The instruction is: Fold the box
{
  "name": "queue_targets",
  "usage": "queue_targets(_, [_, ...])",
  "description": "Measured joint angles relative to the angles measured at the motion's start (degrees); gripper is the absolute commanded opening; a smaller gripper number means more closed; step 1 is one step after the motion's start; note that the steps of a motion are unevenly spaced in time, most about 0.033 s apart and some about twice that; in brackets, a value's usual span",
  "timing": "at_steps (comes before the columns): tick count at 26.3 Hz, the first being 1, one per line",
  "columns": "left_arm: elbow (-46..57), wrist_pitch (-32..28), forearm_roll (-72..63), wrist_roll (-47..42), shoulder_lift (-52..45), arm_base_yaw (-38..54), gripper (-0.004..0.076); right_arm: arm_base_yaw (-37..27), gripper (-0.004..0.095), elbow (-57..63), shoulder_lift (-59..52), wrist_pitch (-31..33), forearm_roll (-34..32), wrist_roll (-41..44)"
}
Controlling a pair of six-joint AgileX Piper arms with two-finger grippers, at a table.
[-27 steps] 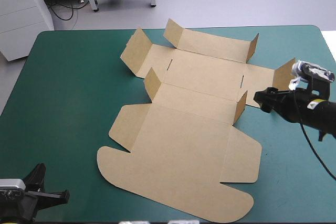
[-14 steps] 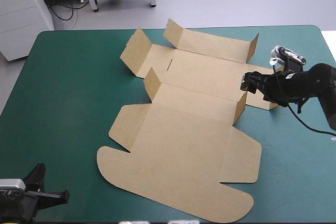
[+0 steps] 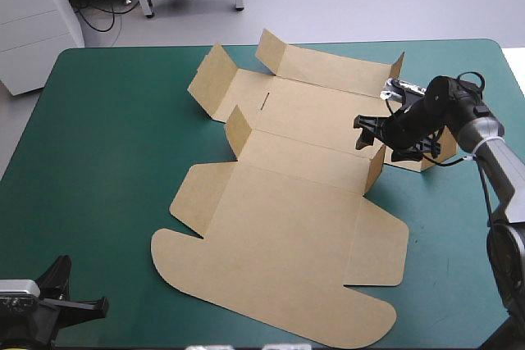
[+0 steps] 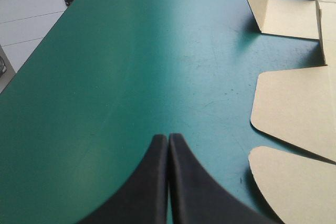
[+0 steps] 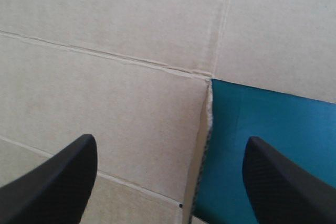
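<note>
The brown box (image 3: pixel 287 227) lies as a mostly flat sheet in the middle of the teal-green table, with several short flaps standing up along its far part. My right gripper (image 3: pixel 362 133) hovers open over the sheet's right side, just beyond a small raised flap (image 3: pixel 376 166). In the right wrist view the gripper (image 5: pixel 170 142) is spread wide, and the thin edge of that flap (image 5: pixel 203 145) stands between the fingers, brown board on one side and teal-green cover on the other. My left gripper (image 3: pixel 98 307) rests shut at the table's near left corner (image 4: pixel 168 138), apart from the box's rounded flaps (image 4: pixel 294 114).
Bare teal-green cover (image 3: pixel 107 137) stretches along the table's left side, between the left gripper and the box. A narrower strip of cover (image 3: pixel 459 235) lies to the right of the box. The box's near rounded lid flap (image 3: pixel 328 317) reaches close to the table's front edge.
My right arm has swung in from the table's right side toward the left, and its gripper is now over the box's right panel by the raised flap. The left arm has not moved.
</note>
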Motion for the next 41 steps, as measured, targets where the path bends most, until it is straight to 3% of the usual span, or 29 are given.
queue_targets(5, [0.00,0.00,0.00,0.00,0.00,0.00,-0.0032,0.00,0.0661,-0.18,0.58,1.96,-1.03,0.91])
queue_targets(9, [0.00,0.00,0.00,0.00,0.00,0.00,-0.0032,0.00,0.0365,-0.39,1.90,3.79,-1.03,1.16])
queue_targets(11, [0.00,0.00,0.00,0.00,0.00,0.00,-0.0032,0.00,0.0126,-0.39,2.75,4.90,-1.03,1.20])
queue_targets(14, [0.00,0.00,0.00,0.06,0.00,0.00,-0.0032,0.00,-0.0022,-0.43,4.04,6.75,-1.03,1.34])
queue_targets(25, [0.00,0.00,0.00,0.06,0.00,0.00,-0.0032,0.00,-0.0018,-1.09,5.01,9.16,-0.83,-0.98])
queue_targets(41, [0.00,-0.06,-0.05,0.06,0.00,0.00,-0.0032,1.14,-0.0018,-19.83,5.36,12.51,0.27,-31.26])
